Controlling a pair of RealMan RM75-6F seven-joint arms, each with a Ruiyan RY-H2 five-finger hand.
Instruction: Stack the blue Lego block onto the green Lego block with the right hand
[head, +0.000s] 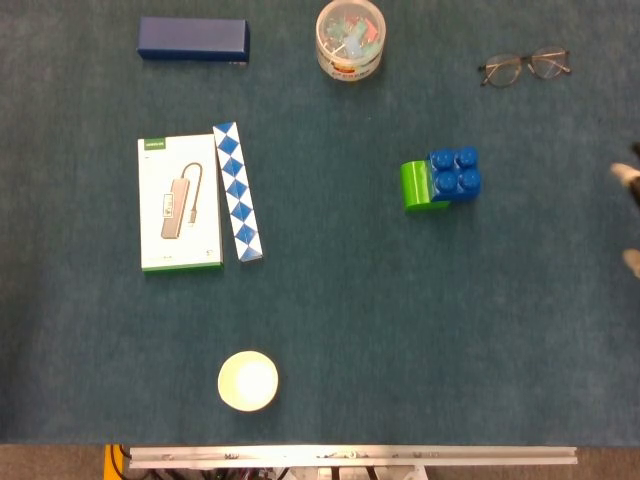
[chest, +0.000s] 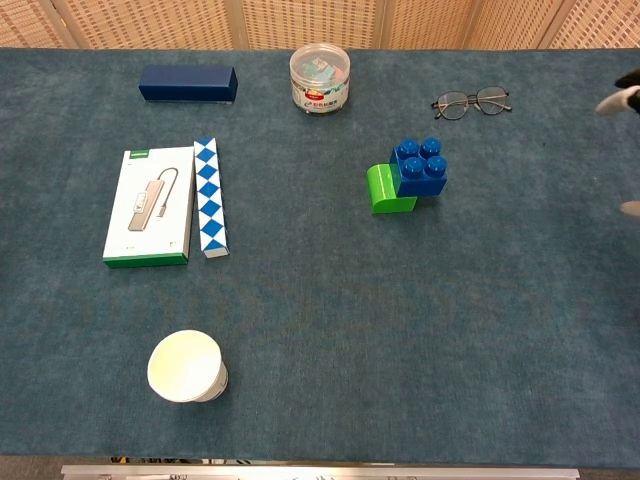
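The blue Lego block (head: 455, 173) (chest: 420, 167) sits on top of the right part of the green Lego block (head: 418, 187) (chest: 385, 190), right of the table's middle. Nothing touches the two blocks. Of my right hand (head: 631, 176) (chest: 627, 95) only a few fingertips show at the right edge of both views, spread apart and holding nothing, far to the right of the blocks. My left hand appears in neither view.
Glasses (head: 524, 67) lie at the back right and a clear jar (head: 350, 38) of small items stands at the back centre. A dark blue box (head: 193, 39), a white adapter box (head: 179, 203) and a blue-white snake puzzle (head: 237, 192) lie at the left. A paper cup (head: 248, 380) stands near the front.
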